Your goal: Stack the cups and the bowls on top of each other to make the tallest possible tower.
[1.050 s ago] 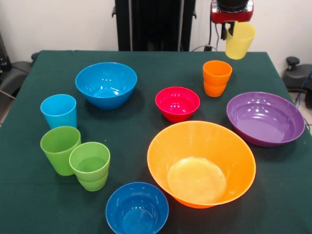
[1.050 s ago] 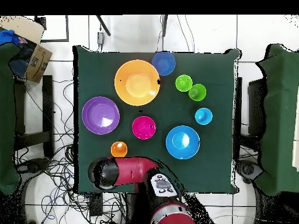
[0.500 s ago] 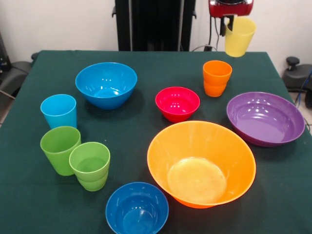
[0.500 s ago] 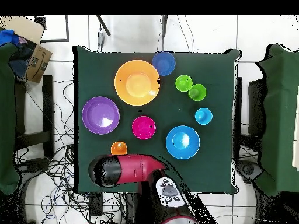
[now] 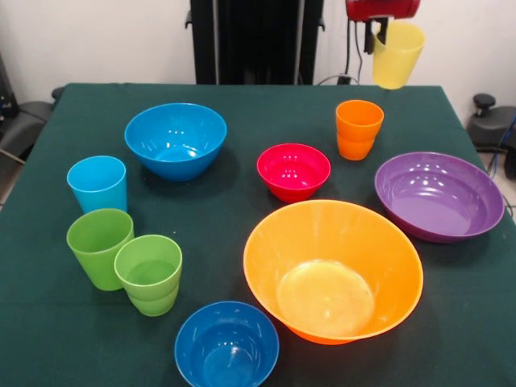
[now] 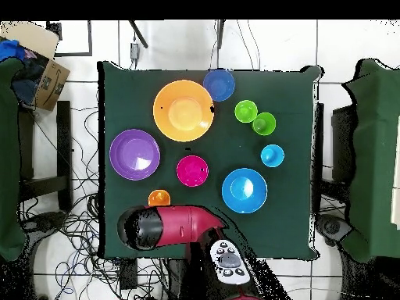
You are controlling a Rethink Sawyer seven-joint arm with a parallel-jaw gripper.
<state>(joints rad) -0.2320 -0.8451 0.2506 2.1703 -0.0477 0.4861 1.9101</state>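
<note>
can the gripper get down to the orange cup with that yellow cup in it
Probably yes. The gripper holds the yellow cup in the air, above and just behind the orange cup, which stands upright and open with nothing over it; the red bowl sits clear beside it.

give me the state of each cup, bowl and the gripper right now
yellow cup: held in the air, tilted
gripper: shut on the yellow cup
orange cup: upright, empty
light blue cup: upright
two green cups: upright, side by side
bowls: upright, unstacked
</note>
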